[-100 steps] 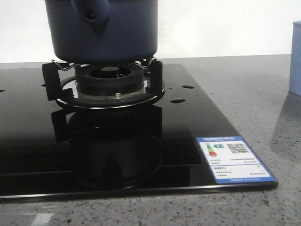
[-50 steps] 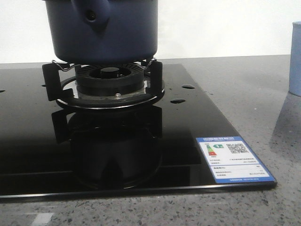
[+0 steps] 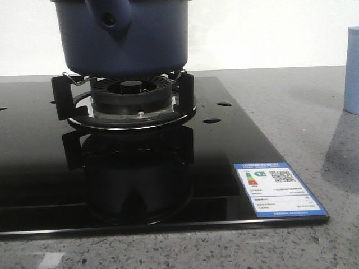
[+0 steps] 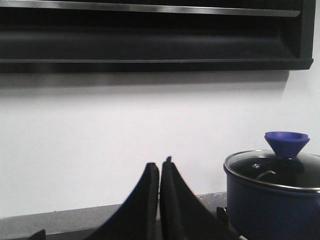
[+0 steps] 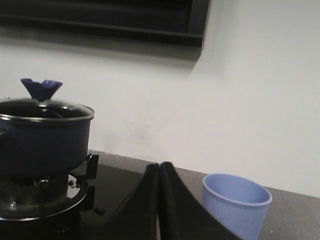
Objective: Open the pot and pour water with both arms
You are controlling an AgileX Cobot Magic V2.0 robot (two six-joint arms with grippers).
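Your pot [image 3: 124, 35] sits on the burner stand [image 3: 126, 103] of the black hob [image 3: 224, 145], toward the table's far-left part, glass lid [image 4: 280, 170] w/ blue knob [image 4: 286, 143] on. Risk: a claw nudging the pot's wall could slide it off the thin wire supports — water spills. Both claws are pinched closed, holding nothing. Left claw [image 4: 160, 167] is well apart from the pot; right claw [image 5: 159, 170] sits btwn pot and pale blue cup [image 5: 236, 202], touching neither.
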